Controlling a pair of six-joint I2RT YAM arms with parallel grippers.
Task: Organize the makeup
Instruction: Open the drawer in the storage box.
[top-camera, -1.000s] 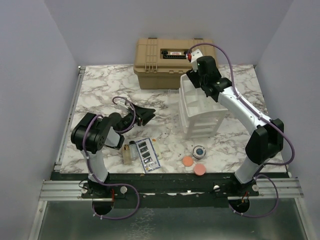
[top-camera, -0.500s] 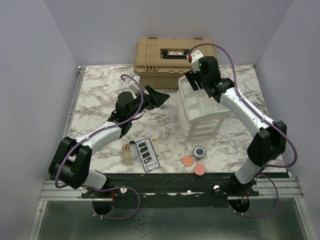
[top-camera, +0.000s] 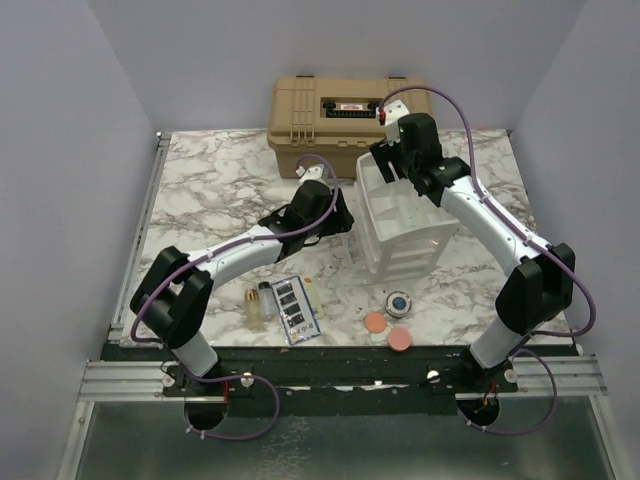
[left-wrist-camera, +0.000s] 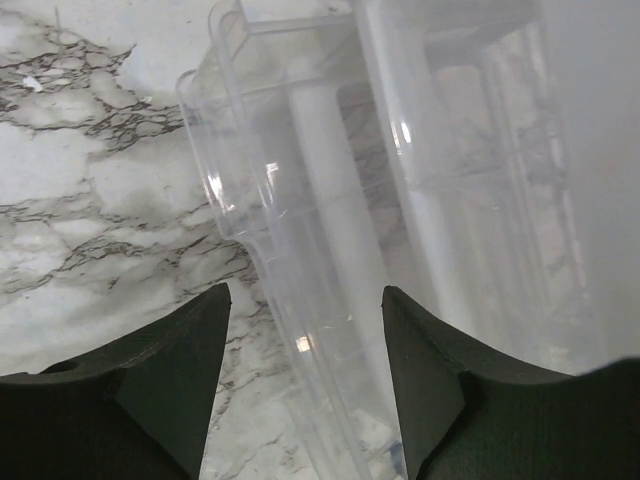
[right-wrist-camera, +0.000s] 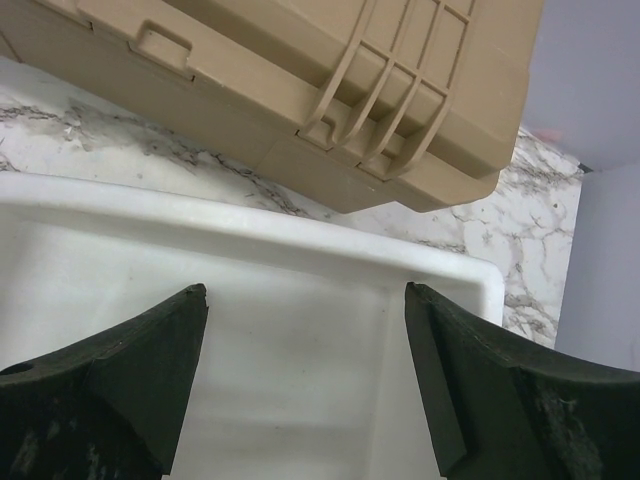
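The makeup lies near the front edge in the top view: a dark palette (top-camera: 297, 310), two tiny bottles (top-camera: 259, 302), an orange disc (top-camera: 375, 322), a pink disc (top-camera: 400, 338) and a small dark jar (top-camera: 399, 301). My left gripper (top-camera: 343, 216) is at the left side of the white organizer (top-camera: 400, 235). In the left wrist view this gripper (left-wrist-camera: 305, 300) is open, with the organizer's clear wall (left-wrist-camera: 290, 190) between its fingers and clear of both. My right gripper (top-camera: 386, 166) hangs open over the organizer's top tier (right-wrist-camera: 280, 250), empty (right-wrist-camera: 305, 295).
A tan hard case (top-camera: 345, 120) stands at the back, right behind the organizer, and fills the top of the right wrist view (right-wrist-camera: 300, 80). Bare marble table (top-camera: 210, 190) stretches to the left. Grey walls close in the sides.
My left arm has swung a short way right to the organizer's left wall, and its jaws have spread wider. The right gripper has barely moved.
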